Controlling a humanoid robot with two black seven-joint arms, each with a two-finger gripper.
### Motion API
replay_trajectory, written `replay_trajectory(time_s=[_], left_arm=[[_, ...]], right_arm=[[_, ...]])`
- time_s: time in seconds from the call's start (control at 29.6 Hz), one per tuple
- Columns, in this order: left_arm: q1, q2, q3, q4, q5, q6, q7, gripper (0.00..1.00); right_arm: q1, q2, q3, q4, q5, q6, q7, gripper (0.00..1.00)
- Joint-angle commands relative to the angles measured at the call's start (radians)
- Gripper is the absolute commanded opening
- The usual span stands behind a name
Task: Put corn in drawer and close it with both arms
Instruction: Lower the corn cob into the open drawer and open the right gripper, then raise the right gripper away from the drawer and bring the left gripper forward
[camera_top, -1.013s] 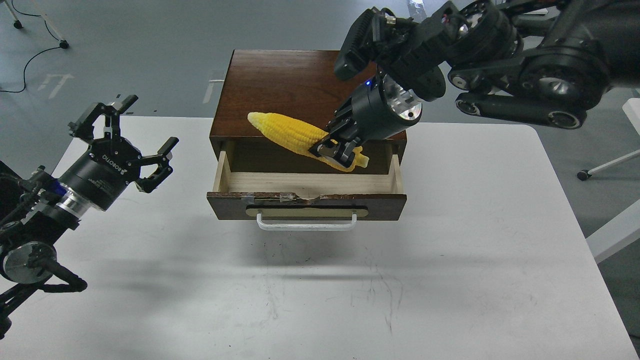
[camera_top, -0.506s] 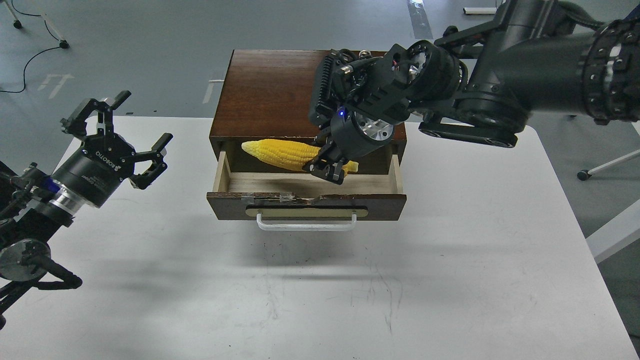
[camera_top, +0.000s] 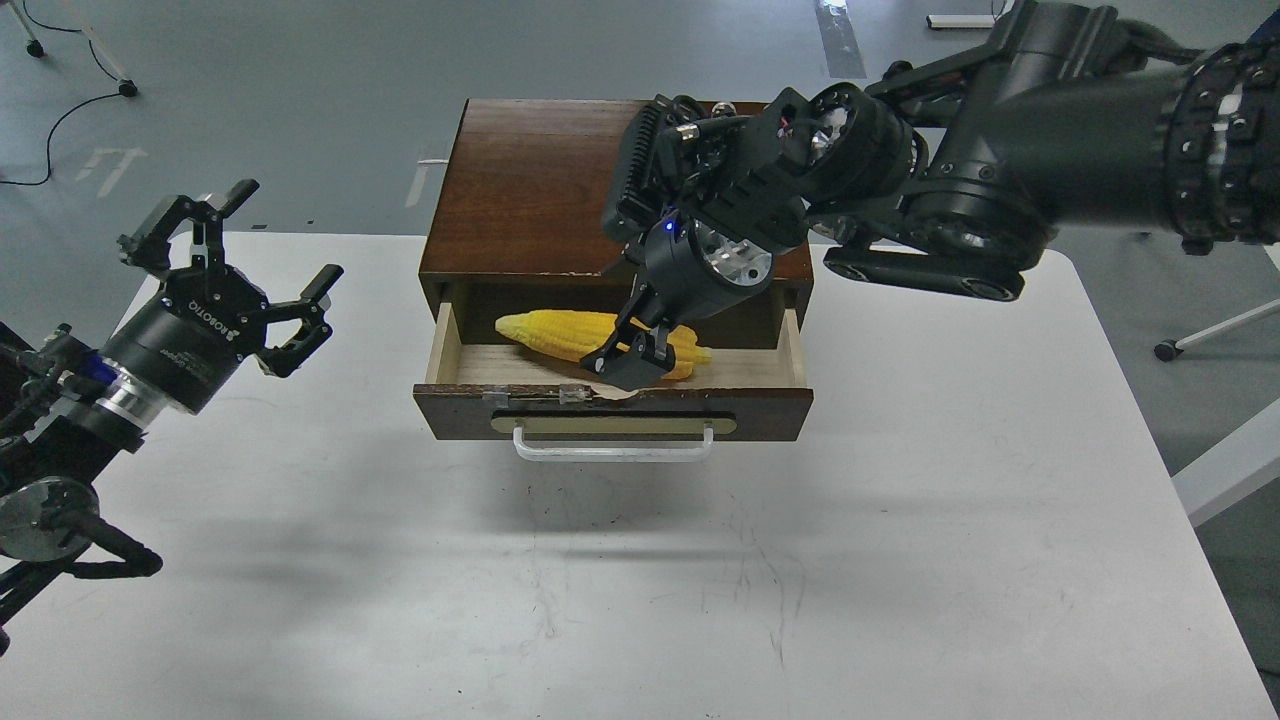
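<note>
The corn (camera_top: 560, 333) lies in the open drawer (camera_top: 612, 400), long axis across it, tapered tip to the left, kernels in bumpy yellow rows. The right end effector (camera_top: 628, 362) is open over its right part (fingers dip inside the pale wooden tray). The left end effector (camera_top: 243, 268) hangs spread wide over the white counter (camera_top: 900, 560), well apart.

Drawer (camera_top: 612, 412) dark glossy wood; corn (camera_top: 560, 332) bumpy plastic.

White table (camera_top: 900, 560) — grey floor (camera_top: 300, 90), black cables (camera_top: 60, 120)
</note>
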Motion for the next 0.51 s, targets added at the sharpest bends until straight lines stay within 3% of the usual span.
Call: replay_trajectory(time_s=[0.0, 0.27, 0.34, 0.47], left_arm=[[-0.011, 0.004, -0.002, 0.01, 0.002, 0.0, 0.0, 1.0], [-0.055, 0.001, -0.006, 0.065, -0.003, 0.0, 0.0, 1.0], [-0.096, -0.003, -0.008, 0.143, -0.009, 0.0, 0.0, 1.0], [-0.129, -0.008, -0.009, 0.235, -0.011, 0.0, 0.0, 1.0]], right_arm=[[0.009, -0.106, 0.077, 0.003, 0.135, 0.003, 0.0, 0.96], [-0.131, -0.382, 0.22, 0.008, 0.413, 0.003, 0.0, 0.97], [-0.267, -0.486, 0.342, 0.01, 0.446, 0.003, 0.0, 0.97], [-0.502, -0.585, 0.565, 0.005, 0.449, 0.003, 0.0, 0.97]])
